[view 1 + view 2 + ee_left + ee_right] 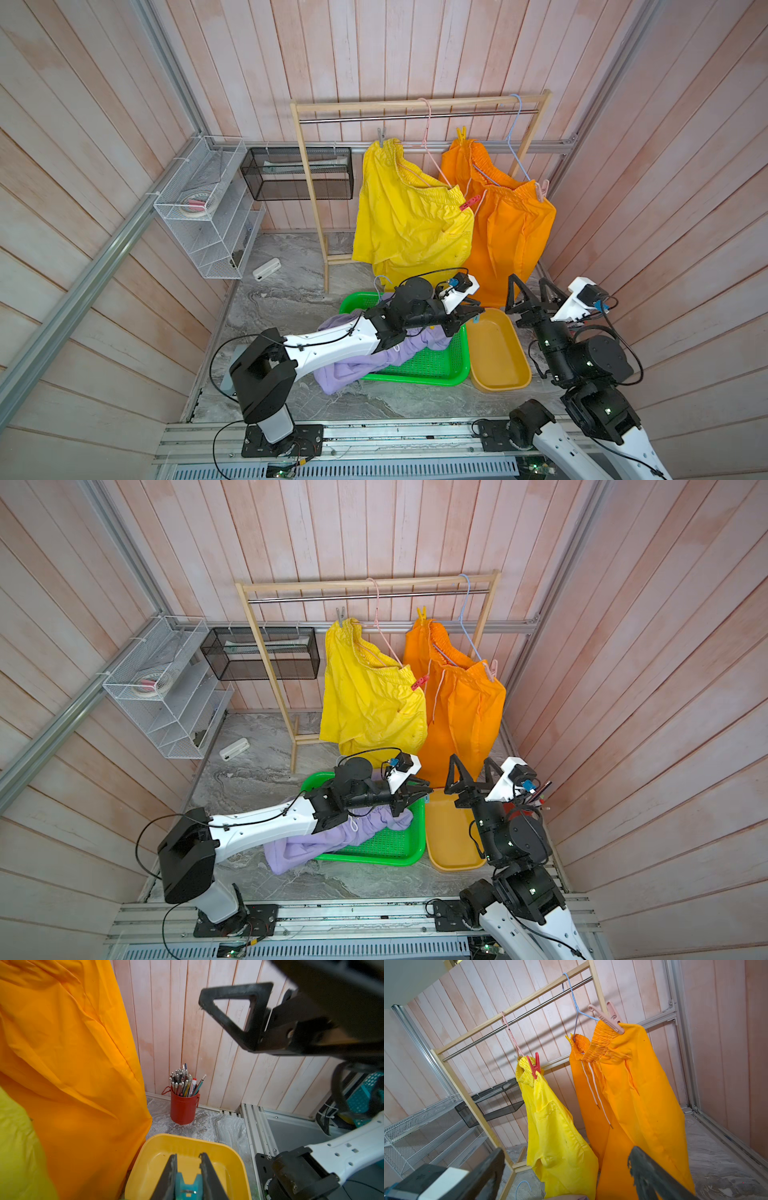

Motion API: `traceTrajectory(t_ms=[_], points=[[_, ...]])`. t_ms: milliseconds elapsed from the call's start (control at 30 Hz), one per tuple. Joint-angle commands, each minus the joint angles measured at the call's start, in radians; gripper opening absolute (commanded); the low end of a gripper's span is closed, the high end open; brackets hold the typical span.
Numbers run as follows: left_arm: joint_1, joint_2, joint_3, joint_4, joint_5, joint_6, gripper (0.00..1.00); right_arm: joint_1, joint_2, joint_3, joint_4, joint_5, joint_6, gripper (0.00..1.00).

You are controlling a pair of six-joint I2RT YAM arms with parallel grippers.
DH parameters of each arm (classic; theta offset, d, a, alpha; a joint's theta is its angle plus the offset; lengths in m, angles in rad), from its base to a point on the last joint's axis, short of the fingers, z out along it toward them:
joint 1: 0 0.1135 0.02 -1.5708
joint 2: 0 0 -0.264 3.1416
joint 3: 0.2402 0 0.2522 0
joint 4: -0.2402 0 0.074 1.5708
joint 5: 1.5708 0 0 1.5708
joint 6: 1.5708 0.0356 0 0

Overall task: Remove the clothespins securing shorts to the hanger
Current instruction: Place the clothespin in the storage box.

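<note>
— While pinching the teal clothespin [188,1185] over the yellow tray [187,1136], points it how?
— Lengthwise along near-closed left gripper [188,1155] fingers [169,1176], forked end forward; held raised. Right gripper [528,279]: raised, spread wide, empty.

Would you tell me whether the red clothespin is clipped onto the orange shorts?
No, the red clothespin grips the waistband of the yellow shorts.

Staged laundry corner inside robot test cell. Landmark: wooden garment rack [419,104], backed by pink plank walls [83,124]. Aluminium framing [79,293] behind and left of rack. Marble-look tabletop [291,299] under rack. White wire shelf [208,216], black mesh basket [291,183] left of rack. Robot arms [332,343] bolted to slotted rail [374,436] in front of rack.
</note>
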Motion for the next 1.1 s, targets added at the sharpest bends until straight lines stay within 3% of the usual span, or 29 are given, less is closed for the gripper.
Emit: traceTrajectory(t_ms=[0,367,567,833,1067], points=[[-0.004,0.077,0.037,0.092,0.018,-0.039,0.25,-0.004,-0.025,-0.014,-0.014,0.049,-0.026,0.95],[-0.024,0.341,0.107,0.32,0.113,-0.225,0.4,-0.004,-0.052,-0.051,0.001,0.07,-0.041,0.95],[-0.031,0.406,0.128,0.384,0.133,-0.279,0.62,-0.004,-0.061,-0.051,-0.011,0.07,-0.044,0.95],[-0.031,0.289,0.075,0.372,0.105,-0.251,1.0,-0.004,-0.063,-0.057,-0.016,0.054,-0.029,0.95],[-0.032,0.101,-0.048,0.313,0.043,-0.218,1.0,-0.003,-0.05,-0.068,-0.008,0.031,-0.006,0.95]])
